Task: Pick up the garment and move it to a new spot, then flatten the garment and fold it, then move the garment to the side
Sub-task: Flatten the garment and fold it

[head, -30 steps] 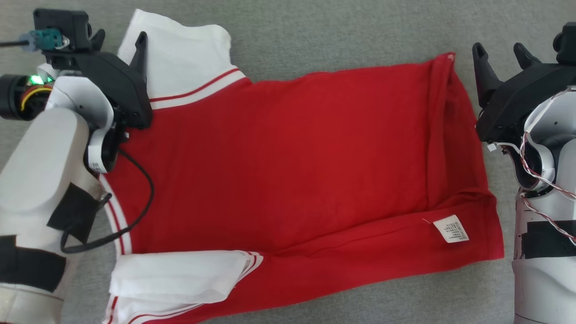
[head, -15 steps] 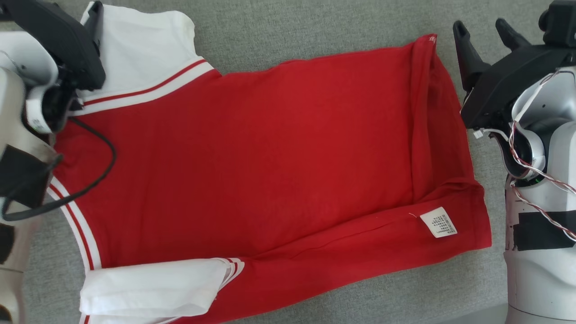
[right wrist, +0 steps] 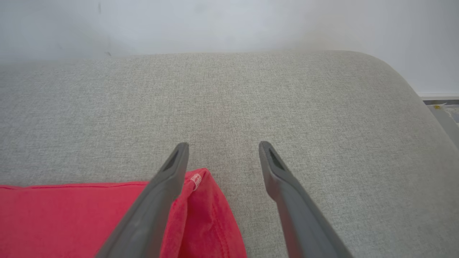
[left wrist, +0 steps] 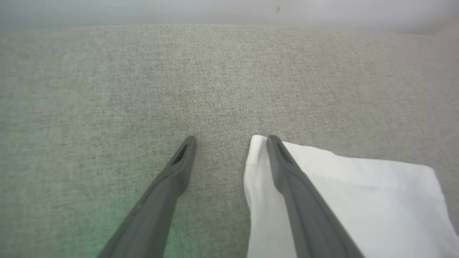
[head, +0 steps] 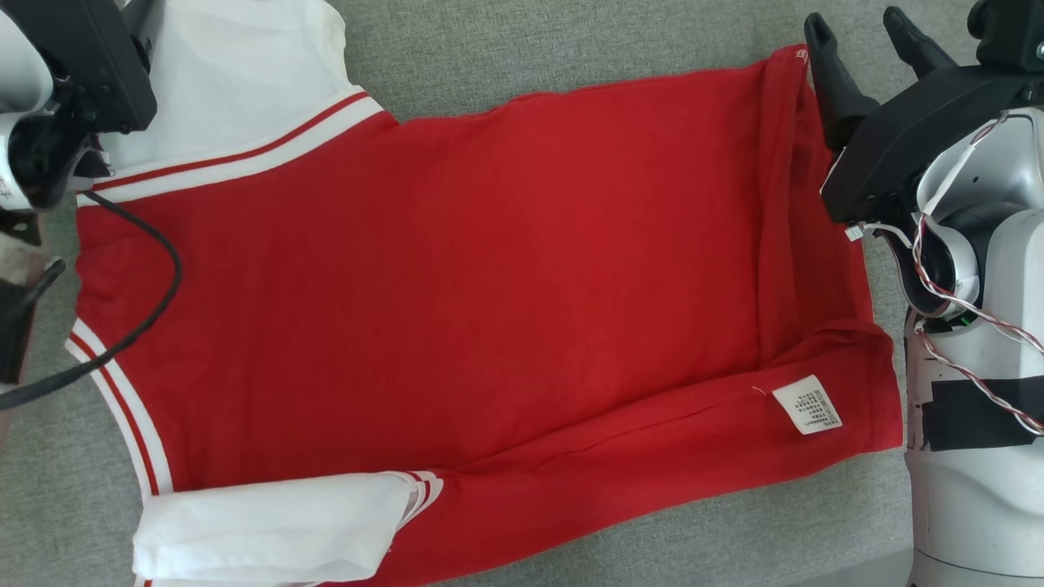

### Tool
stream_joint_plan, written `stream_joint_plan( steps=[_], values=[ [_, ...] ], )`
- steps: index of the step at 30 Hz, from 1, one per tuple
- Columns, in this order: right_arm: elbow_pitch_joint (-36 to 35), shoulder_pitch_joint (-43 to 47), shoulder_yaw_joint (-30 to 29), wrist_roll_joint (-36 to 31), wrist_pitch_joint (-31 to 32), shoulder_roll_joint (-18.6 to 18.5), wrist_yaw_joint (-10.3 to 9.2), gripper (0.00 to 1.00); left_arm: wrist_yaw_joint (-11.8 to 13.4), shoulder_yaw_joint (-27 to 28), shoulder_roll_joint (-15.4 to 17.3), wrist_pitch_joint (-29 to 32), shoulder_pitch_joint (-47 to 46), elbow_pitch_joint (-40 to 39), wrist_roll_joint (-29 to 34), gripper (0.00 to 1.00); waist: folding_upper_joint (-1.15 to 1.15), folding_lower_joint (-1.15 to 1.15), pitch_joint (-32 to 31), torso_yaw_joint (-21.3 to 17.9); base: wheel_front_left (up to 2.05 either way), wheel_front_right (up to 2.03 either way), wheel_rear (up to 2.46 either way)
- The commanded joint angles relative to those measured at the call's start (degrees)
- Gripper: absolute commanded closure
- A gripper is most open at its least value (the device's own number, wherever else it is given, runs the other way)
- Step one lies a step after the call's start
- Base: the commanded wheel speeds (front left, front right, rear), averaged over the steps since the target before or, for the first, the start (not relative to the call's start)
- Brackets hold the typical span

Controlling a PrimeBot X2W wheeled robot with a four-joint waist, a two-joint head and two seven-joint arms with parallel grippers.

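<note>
Grey fabric cushion (right wrist: 322, 107), rounded corner; pale wall (right wrist: 215, 25) behind; garment (head: 489, 285) spread; both jaws apart, empty.

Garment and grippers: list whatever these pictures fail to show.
- Care label, head view: print too small to read.
- Garment, lower left corner, head view: cut off by the bottom edge.
- Left gripper, head view: fingertips cut off by the top edge.
- Hem tag, right wrist view: lettering blurred.
- Right gripper, right wrist view: one finger covers the hem, so contact cannot be told.
</note>
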Motion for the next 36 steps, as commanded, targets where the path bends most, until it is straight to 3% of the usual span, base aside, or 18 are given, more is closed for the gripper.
stream_joint_plan(
  steps=[1,11,23,24,25,36],
  values=[
    [0.08,-0.55,-0.16,0.07,-0.57,0.08,-0.11,0.0,0.55,-0.02,0.19,1.08,2.51,-1.19,-0.81,0.0,-0.01,0.0,-0.13,0.11,0.0,0.0,0.0],
    [0.05,0.45,-0.8,-0.74,-0.26,0.04,-0.12,0.0,2.76,0.88,0.93,4.01,4.0,-10.01,-2.58,0.0,-0.01,0.0,-1.68,0.66,0.0,0.0,0.0],
    [-0.22,0.24,0.57,0.79,-0.9,0.22,-0.12,0.0,5.09,0.3,3.73,5.6,6.89,-11.02,-1.45,0.0,-0.01,0.0,0.18,-1.94,0.0,0.0,0.0],
    [-0.16,0.29,0.64,0.83,-0.93,0.23,-0.11,0.0,5.06,0.16,3.83,5.84,6.91,-11.03,-1.43,0.55,-0.01,0.0,0.27,-1.99,0.0,0.0,0.0],
    [-0.08,0.29,0.67,0.85,-1.0,0.24,-0.11,0.0,4.88,-0.04,3.93,6.14,6.96,-11.08,-1.44,0.97,-0.01,0.0,0.34,-2.0,0.0,0.0,0.0],
    [-2.09,-0.74,5.59,-2.43,3.73,-0.33,-0.11,0.0,4.53,0.0,5.26,7.62,7.3,-12.81,-2.66,1.0,-0.01,0.0,-0.01,-1.36,0.0,0.0,0.0]
  ],
)
